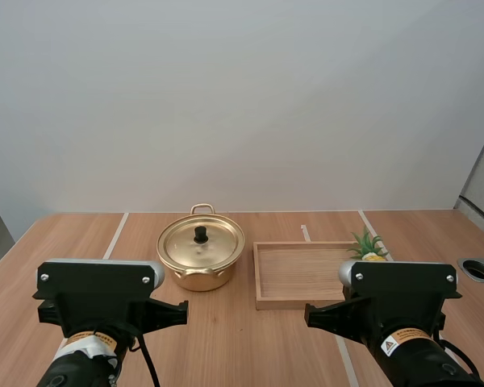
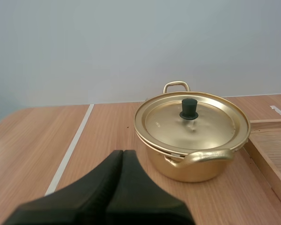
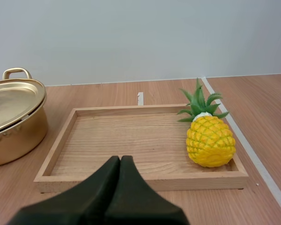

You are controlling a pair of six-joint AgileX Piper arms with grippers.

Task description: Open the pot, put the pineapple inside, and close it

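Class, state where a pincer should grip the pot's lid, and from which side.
Probably the black knob at the centre of the lid, from straight above: it stands upright, narrow enough to pinch, while the lid itself is wide and sits flat on the pot.

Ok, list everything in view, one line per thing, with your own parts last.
pot: one, gold, on the table left of the tray
lid: one, gold with a black knob, sitting on the pot
tray: one, light wood, on the table right of the pot
pineapple: one, yellow with green leaves, in the tray at its right end
table: one, brown wood, under everything
tape lines: at least three, white, running across the table top
left tool: one, black, shut on nothing, short of the pot
right tool: one, black, shut on nothing, short of the tray
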